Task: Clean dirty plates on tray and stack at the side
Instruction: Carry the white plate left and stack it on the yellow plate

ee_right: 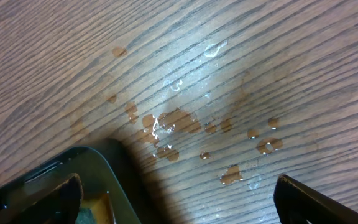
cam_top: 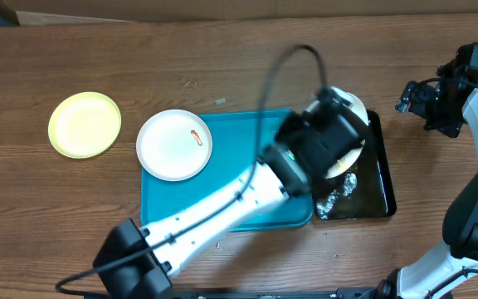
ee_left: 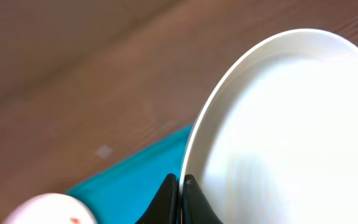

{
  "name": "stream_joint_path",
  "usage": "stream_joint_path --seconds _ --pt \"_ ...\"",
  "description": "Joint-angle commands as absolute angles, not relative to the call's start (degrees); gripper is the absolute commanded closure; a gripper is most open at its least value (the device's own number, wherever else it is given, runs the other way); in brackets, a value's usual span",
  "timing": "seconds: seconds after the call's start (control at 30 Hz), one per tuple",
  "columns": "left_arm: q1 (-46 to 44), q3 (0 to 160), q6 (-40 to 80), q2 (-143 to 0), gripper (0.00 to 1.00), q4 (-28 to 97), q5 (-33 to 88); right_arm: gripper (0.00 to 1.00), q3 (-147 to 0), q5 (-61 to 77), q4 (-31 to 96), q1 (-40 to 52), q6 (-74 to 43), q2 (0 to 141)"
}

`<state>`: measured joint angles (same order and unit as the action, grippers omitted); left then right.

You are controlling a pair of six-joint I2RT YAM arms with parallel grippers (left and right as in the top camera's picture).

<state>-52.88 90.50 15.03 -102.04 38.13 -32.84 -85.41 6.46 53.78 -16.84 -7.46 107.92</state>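
My left gripper [ee_left: 180, 186] is shut on the rim of a white plate [ee_left: 291, 124], which stands tilted on edge. From overhead, this plate [cam_top: 353, 108] and the left gripper [cam_top: 326, 133] hang over the black tub, just right of the turquoise tray [cam_top: 181, 203]. A second white plate [cam_top: 174, 144] with a red smear lies on the tray's upper left corner, partly over the rim. On the bare table to the left lies a pale yellow-green plate [cam_top: 85, 124]. Far to the right, my right gripper [cam_top: 426, 104] stands open above the table with nothing between its fingers.
The black tub [cam_top: 380, 195] sits against the tray's right side and holds a green-and-yellow sponge. In the right wrist view the tub's corner [ee_right: 55, 180] shows at the lower left, and water drops [ee_right: 173, 121] lie on the wood beside it.
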Motion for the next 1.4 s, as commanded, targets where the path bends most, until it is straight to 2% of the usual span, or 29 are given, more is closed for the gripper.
stream_joint_path --seconds 0.0,0.17,0.43,0.6,0.73,0.97,1.27,1.3,1.33,1.37 --pt "-44.8 91.7 23.4 -101.4 0.96 39.0 -13.3 0.0 -86.2 6.2 53.6 -17.1 -7.5 106.5" --pt "-29.1 91.7 26.6 -100.9 0.96 45.3 0.9 0.0 -86.2 6.2 53.6 -17.1 -7.5 106.5" --pt "2.2 91.7 27.7 -100.9 0.96 55.0 12.1 0.0 -86.2 6.2 53.6 -17.1 -7.5 106.5" --pt "19.8 91.6 27.1 -100.9 0.96 57.6 13.3 0.0 -86.2 6.2 53.6 -17.1 -7.5 106.5" --pt "30.5 90.5 27.0 -100.9 0.96 58.0 11.3 0.0 -86.2 6.2 53.6 -17.1 -7.5 106.5" --pt "39.6 83.3 26.8 -100.9 0.96 51.1 9.9 0.0 -86.2 6.2 53.6 -17.1 -7.5 106.5" --pt "38.8 77.6 24.4 -100.9 0.95 41.7 11.0 0.0 -86.2 6.2 53.6 -17.1 -7.5 106.5" --pt "38.4 77.6 24.4 -100.9 0.87 41.5 11.0 0.0 -86.2 6.2 53.6 -17.1 -7.5 106.5" --pt "38.2 77.6 24.4 -100.9 0.74 41.5 11.0 0.0 -86.2 6.2 53.6 -17.1 -7.5 106.5" --pt "37.9 77.6 24.4 -100.9 0.55 41.5 11.3 0.0 -86.2 6.2 53.6 -17.1 -7.5 106.5"
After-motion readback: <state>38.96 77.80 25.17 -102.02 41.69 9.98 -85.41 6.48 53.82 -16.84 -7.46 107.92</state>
